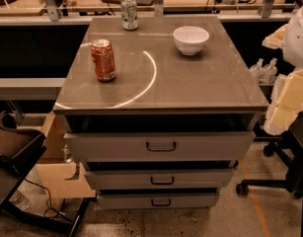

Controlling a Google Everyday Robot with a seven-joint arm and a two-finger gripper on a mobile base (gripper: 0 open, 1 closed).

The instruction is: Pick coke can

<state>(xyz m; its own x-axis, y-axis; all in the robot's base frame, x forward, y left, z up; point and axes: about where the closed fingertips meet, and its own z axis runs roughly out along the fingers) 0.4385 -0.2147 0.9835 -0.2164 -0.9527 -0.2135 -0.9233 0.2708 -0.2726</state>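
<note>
The coke can (103,59) is red with white lettering and a silver top. It stands upright on the left part of the grey cabinet top (190,83), just inside a white arc marked on the surface. My gripper (285,105) shows as pale cream parts at the right edge of the camera view, beyond the cabinet's right side and well away from the can. It holds nothing that I can see. The white arm (300,31) rises above it at the upper right.
A green-and-white can (129,13) stands at the far edge of the top. A white bowl (191,39) sits at the far right. The cabinet has three drawers (161,146) below. A dark chair (13,147) is at the left, and an office chair base (274,181) at the right.
</note>
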